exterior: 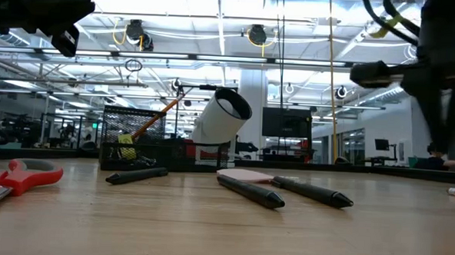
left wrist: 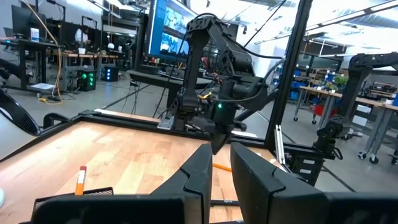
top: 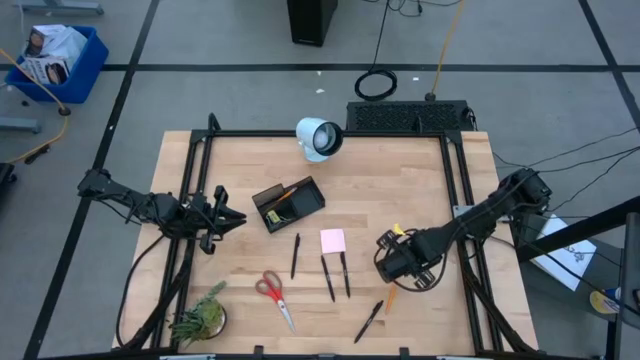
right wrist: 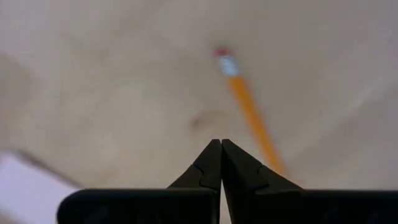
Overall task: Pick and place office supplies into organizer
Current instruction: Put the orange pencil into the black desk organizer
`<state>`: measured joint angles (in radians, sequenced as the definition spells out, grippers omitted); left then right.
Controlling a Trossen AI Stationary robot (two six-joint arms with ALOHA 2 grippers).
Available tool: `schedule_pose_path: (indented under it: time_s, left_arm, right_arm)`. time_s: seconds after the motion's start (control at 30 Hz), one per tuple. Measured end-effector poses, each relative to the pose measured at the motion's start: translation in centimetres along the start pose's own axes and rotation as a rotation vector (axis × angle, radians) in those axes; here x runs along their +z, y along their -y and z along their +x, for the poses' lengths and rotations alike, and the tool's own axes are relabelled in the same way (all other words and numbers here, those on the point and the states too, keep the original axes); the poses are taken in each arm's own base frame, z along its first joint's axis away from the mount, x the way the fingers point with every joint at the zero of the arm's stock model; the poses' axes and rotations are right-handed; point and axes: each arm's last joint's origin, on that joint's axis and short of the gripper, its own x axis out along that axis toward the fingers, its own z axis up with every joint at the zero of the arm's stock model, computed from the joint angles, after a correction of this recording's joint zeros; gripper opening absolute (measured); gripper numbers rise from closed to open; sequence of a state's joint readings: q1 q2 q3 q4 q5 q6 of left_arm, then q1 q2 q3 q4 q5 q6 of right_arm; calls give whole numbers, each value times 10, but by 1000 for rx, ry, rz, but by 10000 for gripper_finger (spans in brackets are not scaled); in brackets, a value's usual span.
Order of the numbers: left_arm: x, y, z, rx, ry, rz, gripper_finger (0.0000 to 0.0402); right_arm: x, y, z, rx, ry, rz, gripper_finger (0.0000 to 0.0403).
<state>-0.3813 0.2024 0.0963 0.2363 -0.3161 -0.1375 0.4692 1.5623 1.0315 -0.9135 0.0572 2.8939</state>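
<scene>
The small black rectangular organizer tray sits angled on the pale butcher-block wooden table, already holding an orange pencil and something yellow in its compartments. In front of it lie the loose supplies: a flat pink square sticky-note pad, three slim matte black pens roughly side by side below the pad, and a fourth black pen lying slantwise nearer the table's front edge. Red-handled scissors with bare steel blades rest to the left of the pens. A hexagonal orange pencil with a metal ferrule and pink eraser lies on the wood just under the right gripper, whose dark pointed fingers are pressed together, empty. The left gripper hangs above the table's left side, well apart from the tray, fingers nearly closed with a thin gap. A white cylindrical lamp-like object lies behind the tray; a green plant stands at the front left corner.
</scene>
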Motion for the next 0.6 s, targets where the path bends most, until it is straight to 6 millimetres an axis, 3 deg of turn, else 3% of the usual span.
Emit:
schedule_pose_path:
  time_s: [0.1, 0.37, 0.6]
  left_arm:
    - [0, 0, 0, 0, 0, 0, 63]
    - [0, 0, 0, 0, 0, 0, 63]
    - [0, 0, 0, 0, -1, 0, 63]
  right_arm:
    - [3, -1, 0, -86, 6, -1, 4]
    - [9, -4, 1, 8, 85, -210, 6]
    - [8, 1, 1, -63, 69, -202, 11]
